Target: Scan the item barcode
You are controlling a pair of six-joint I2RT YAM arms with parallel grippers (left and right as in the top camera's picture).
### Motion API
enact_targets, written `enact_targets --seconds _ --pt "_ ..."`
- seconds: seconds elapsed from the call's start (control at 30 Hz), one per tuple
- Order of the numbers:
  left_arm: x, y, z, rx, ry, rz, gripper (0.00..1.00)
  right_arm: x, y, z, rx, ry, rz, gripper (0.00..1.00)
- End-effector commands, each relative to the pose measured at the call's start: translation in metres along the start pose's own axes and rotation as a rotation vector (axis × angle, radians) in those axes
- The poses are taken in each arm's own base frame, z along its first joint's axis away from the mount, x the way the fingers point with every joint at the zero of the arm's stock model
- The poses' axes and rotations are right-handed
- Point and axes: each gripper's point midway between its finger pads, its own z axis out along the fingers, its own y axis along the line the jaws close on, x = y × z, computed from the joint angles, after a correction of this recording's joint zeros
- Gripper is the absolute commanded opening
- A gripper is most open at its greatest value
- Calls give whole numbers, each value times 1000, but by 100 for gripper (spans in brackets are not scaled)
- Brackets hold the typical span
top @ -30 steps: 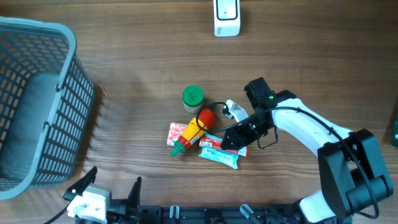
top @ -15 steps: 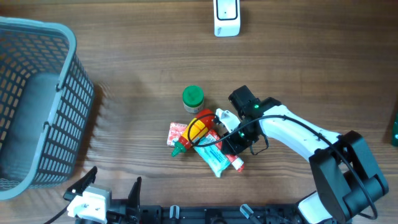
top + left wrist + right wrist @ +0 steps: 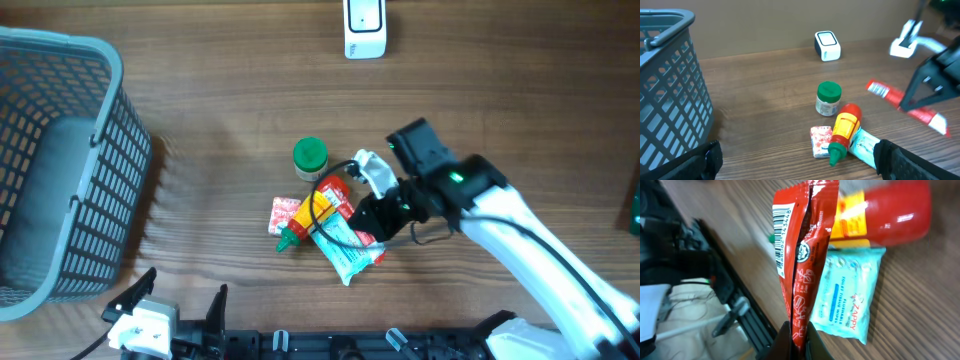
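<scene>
Grip closed: right claw pinches the red sachet clear of the table.
Its barcode shows along one edge, above the wipes pack and sauce bottle. The left claw hangs wide apart near the grey basket, which looks empty. The white scanner stands at the far edge.

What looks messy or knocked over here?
The red and yellow bottle lies tipped on its side, jumbled with the wipes pack and a small packet; the green-lidded jar beside them stands upright. The right gripper pinches a red sachet. Nothing looks spilled.
</scene>
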Motion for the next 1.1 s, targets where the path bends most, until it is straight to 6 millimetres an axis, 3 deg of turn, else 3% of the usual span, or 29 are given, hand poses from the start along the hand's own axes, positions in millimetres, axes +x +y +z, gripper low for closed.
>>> enact_targets --seconds 0.0,0.13,0.27,0.43,0.47,0.6,0.7,0.8,0.87,1.07 --pt "0 0 -1 3 -9 -2 100 -10 32 -40 -20 -143 -95 5" --pt "0 0 -1 3 -8 -2 100 -8 49 -64 -20 -226 -154 5" --pt "0 0 -1 3 -9 -2 100 -21 47 -70 20 -288 -189 5" --pt "0 0 -1 3 -8 -2 100 -80 -33 -84 473 -445 -197 5" --pt "0 0 -1 3 -9 -2 100 -106 -52 -86 574 -506 -209 5" --pt "0 0 -1 3 -9 -2 100 -160 -101 -72 771 -575 -305 4" --pt "0 0 -1 3 -9 -2 100 -192 -139 -72 914 -622 -414 5" --pt "0 0 -1 3 -9 -2 100 -215 -180 -85 1049 -684 -472 4" --pt "0 0 -1 3 -9 -2 100 -226 -208 -82 1149 -666 -592 5" --pt "0 0 -1 3 -9 -2 100 -251 -251 -64 1298 -563 -739 4"
